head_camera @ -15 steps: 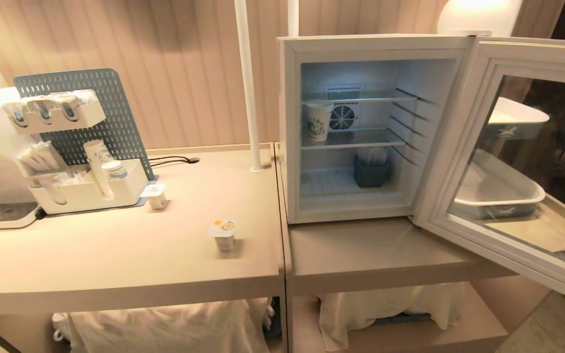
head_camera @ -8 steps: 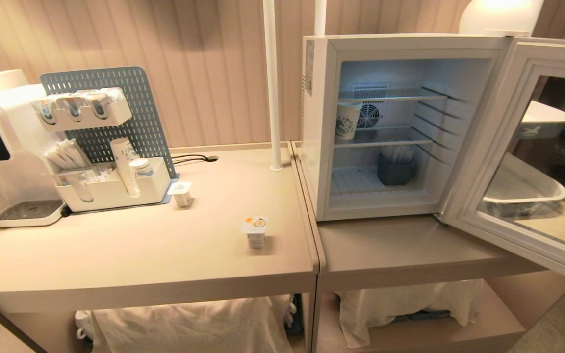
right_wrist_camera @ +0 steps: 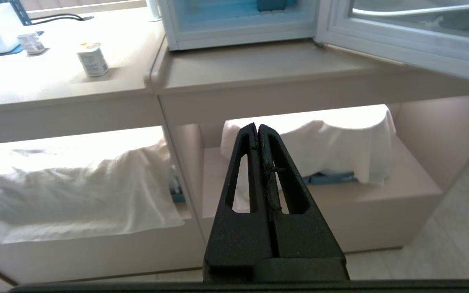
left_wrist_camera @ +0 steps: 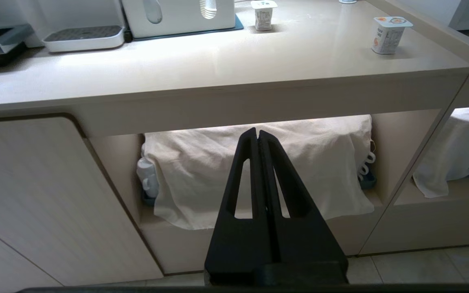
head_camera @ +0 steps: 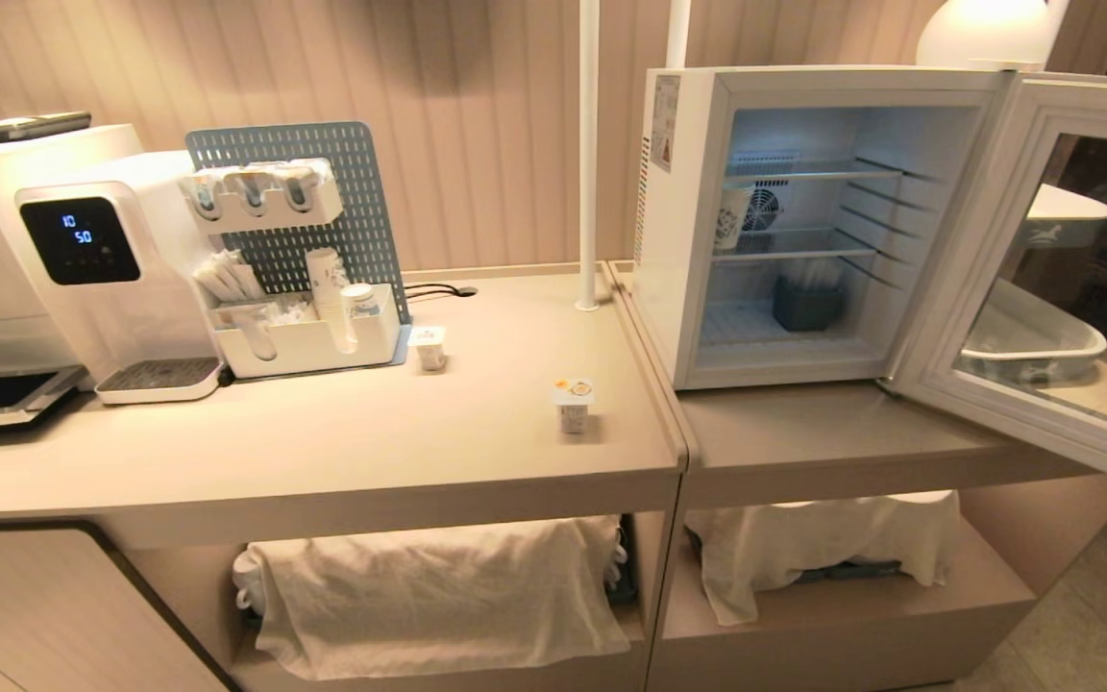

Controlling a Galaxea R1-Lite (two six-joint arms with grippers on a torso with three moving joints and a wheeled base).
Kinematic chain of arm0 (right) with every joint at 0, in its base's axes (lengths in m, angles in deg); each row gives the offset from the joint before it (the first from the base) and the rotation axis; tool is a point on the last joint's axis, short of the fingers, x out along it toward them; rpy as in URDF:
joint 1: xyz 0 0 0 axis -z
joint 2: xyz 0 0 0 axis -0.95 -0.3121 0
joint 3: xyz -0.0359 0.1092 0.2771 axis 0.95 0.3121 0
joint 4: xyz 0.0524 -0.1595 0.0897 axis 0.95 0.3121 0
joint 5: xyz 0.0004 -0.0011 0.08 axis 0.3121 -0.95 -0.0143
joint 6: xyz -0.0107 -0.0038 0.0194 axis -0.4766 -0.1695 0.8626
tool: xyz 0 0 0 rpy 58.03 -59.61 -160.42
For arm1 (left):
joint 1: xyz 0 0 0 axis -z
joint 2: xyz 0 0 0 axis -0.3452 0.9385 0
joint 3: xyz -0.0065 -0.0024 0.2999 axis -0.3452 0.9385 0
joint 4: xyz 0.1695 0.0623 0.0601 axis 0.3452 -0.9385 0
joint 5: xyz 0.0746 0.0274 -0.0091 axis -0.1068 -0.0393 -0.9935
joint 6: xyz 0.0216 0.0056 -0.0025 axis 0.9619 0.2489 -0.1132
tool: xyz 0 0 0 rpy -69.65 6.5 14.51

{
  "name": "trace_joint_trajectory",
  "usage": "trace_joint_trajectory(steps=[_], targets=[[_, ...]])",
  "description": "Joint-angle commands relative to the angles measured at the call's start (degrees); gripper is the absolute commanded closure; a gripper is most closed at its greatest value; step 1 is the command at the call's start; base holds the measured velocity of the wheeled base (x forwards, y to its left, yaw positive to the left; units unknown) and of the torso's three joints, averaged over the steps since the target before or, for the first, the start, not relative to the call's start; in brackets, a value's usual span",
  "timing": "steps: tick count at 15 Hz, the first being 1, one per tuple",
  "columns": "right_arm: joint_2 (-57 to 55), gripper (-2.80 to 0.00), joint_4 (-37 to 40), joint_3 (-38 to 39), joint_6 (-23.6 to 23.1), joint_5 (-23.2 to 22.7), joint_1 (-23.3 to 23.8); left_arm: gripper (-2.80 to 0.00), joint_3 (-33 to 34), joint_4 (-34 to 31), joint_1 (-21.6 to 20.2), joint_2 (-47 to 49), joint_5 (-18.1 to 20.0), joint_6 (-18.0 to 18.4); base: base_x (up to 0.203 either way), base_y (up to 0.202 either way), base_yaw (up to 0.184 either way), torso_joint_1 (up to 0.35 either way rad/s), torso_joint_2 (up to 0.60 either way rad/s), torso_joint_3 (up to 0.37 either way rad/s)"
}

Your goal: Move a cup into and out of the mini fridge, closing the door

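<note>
With both the left gripper (left_wrist_camera: 257, 133) and right gripper (right_wrist_camera: 257, 127) closed and empty below the counter, the cup (head_camera: 574, 405) stands at 7 o'clock of the mini fridge (head_camera: 784, 221), door (head_camera: 1053, 279) open, so 1 gripper should spread before reaching.

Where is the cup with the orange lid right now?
In the head view the cup stands upright on the counter, near its right edge and just left of the open mini fridge. A second small tub sits farther back-left.
</note>
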Motion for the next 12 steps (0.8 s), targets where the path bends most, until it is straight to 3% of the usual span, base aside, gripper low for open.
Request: trace_joint_trajectory(steps=[1, 4, 12], targets=[[-0.07, 0.0, 0.01, 0.0, 0.0, -0.02, -0.01, 0.0, 0.0, 0.02, 0.04, 0.11, 0.0, 0.03, -0.135, 0.193, 0.013, -0.002, 0.0, 0.002], [-0.07, 0.0, 0.01, 0.0, 0.0, -0.02, -0.01, 0.0, 0.0, 0.02, -0.05, 0.02, 0.0, 0.02, -0.009, 0.104, 0.0, 0.002, 0.0, 0.001], [0.02, 0.0, -0.07, 0.09, -0.17, -0.02, -0.01, 0.0, 0.0, 0.2, 0.04, 0.02, 0.0, -0.59, 0.0, 0.19, 0.002, 0.003, 0.0, 0.001]])
